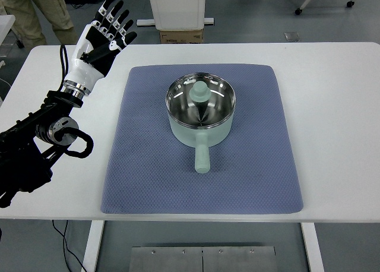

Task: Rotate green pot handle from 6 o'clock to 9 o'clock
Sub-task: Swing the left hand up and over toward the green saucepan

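A pale green pot (200, 126) with a shiny lid and green knob (199, 92) sits in the middle of a blue-grey mat (142, 159). Its handle (202, 156) points straight toward the near edge of the table. My left hand (107, 31) hovers above the table's far left corner, well away from the pot, fingers spread and holding nothing. Its black forearm (35, 147) comes in from the left edge. The right arm does not show.
The white table (332, 106) carries only the mat and pot. A person in khaki trousers (41, 10) stands beyond the far left corner. A white pedestal with a cardboard box (181, 35) stands behind the table.
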Robot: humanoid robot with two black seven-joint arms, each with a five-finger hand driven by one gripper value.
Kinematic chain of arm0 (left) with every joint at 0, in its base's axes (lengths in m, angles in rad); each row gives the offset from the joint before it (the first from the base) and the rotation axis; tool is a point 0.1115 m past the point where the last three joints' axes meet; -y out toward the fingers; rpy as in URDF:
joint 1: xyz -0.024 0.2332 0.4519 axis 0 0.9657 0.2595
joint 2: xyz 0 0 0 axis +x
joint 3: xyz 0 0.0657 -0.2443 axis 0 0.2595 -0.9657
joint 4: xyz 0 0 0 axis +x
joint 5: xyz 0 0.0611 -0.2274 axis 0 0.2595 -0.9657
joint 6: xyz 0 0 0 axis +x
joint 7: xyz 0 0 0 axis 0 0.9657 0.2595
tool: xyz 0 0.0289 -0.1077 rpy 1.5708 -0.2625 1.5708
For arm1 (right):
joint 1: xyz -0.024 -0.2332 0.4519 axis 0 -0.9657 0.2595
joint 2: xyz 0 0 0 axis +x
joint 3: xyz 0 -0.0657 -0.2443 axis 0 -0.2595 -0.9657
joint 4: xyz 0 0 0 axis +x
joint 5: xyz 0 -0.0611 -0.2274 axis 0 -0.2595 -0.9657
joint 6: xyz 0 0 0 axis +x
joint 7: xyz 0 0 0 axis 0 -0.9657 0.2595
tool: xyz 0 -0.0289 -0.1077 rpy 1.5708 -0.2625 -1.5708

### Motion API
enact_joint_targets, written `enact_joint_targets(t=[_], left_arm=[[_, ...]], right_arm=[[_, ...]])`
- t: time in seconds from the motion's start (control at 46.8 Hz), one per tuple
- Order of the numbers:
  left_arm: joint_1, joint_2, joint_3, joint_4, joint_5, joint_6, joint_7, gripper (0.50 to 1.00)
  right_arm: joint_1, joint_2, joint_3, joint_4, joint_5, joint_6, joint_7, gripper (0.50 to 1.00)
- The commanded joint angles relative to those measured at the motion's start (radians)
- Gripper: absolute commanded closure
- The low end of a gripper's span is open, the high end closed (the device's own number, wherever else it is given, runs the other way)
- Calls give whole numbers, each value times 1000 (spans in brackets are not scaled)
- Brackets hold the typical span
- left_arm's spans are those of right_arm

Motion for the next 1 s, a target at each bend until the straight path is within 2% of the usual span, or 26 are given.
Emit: enact_joint_targets(t=[0.0, 0.342, 0.513, 0.599, 0.812, 0.983], left_arm=[[0, 24, 0, -39, 49, 0, -4, 500], [-4, 69, 6, -82, 376, -6, -4, 500], [-8, 73, 11, -145, 404, -49, -4, 500], [-17, 109, 11, -185, 406, -49, -4, 500], [-43, 121, 11, -219, 418, -49, -4, 500], [-47, 112, 12, -222, 534, -49, -4, 500]], right_arm=[[0, 0, 0, 0, 1, 0, 0, 500], [0, 0, 0, 0, 0, 0, 0, 500], [0, 0, 0, 0, 0, 0, 0, 500], [0, 0, 0, 0, 0, 0, -2, 500], [0, 0, 0, 0, 0, 0, -2, 500], [0, 0, 0, 0, 0, 0, 0, 500]])
